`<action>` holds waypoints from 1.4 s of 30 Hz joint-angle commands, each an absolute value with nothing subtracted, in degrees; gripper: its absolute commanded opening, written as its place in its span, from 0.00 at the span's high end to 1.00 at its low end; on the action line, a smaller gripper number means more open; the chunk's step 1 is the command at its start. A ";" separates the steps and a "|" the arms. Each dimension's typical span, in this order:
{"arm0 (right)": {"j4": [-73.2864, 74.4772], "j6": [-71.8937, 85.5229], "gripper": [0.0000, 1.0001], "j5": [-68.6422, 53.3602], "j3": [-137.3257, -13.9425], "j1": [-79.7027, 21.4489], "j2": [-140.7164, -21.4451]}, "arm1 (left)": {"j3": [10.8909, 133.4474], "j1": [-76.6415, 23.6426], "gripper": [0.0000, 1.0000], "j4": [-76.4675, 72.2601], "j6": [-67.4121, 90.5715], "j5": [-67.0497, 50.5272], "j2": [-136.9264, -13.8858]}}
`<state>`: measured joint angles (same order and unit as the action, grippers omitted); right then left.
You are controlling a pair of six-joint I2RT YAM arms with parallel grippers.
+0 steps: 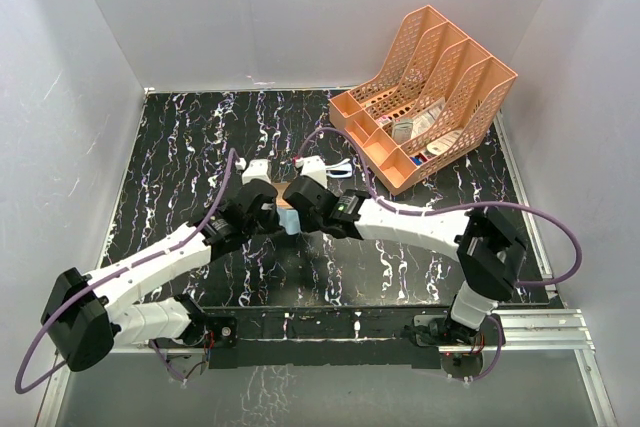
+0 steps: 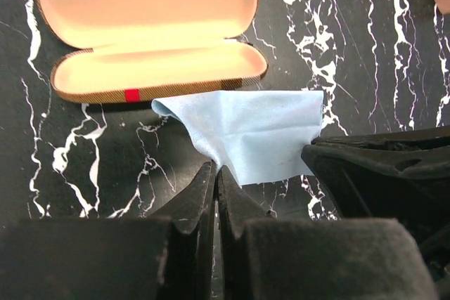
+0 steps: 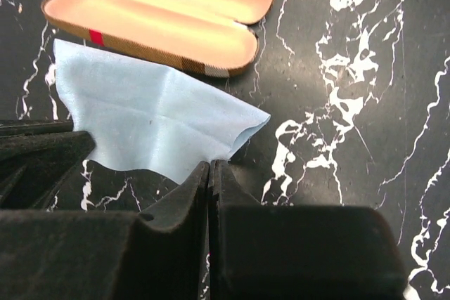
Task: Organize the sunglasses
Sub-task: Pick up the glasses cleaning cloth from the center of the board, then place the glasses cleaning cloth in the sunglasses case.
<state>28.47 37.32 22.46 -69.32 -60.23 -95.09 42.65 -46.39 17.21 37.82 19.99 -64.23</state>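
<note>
A light blue cloth (image 2: pixel 253 131) (image 3: pixel 148 124) is stretched between my two grippers, just in front of an open brown plaid case (image 2: pixel 148 33) (image 3: pixel 162 12) with a tan lining and nothing inside. The left gripper (image 2: pixel 216 168) is shut on one near corner of the cloth. At the other corner the right gripper (image 3: pixel 211 163) is shut on it too. From above, both grippers (image 1: pixel 272 212) (image 1: pixel 300 202) meet at the table's middle over the cloth (image 1: pixel 291 225). The sunglasses (image 1: pixel 340 169), small, white and bluish, seem to lie just right of the right wrist; neither wrist view shows them.
An orange file organizer (image 1: pixel 430 97) holding several small items stands at the back right. White walls close in the black marbled table (image 1: pixel 180 147) on three sides. The arms' bases sit on a rail at the near edge.
</note>
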 commanded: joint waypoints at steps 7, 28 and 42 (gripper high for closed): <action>26.73 33.18 1.00 21.45 -76.57 -57.83 -98.50 | 46.37 -40.33 1.00 17.83 32.75 16.41 -64.95; 24.44 29.38 1.00 18.07 -83.64 -53.26 -106.79 | 49.89 -28.87 1.00 14.57 28.70 9.16 -71.31; 23.24 27.69 1.00 14.69 -87.82 -51.18 -111.96 | 50.57 -25.98 1.00 12.76 28.34 5.60 -76.42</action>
<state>26.22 28.80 15.73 -84.27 -51.53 -111.04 48.56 -26.63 13.08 28.93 7.07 -75.77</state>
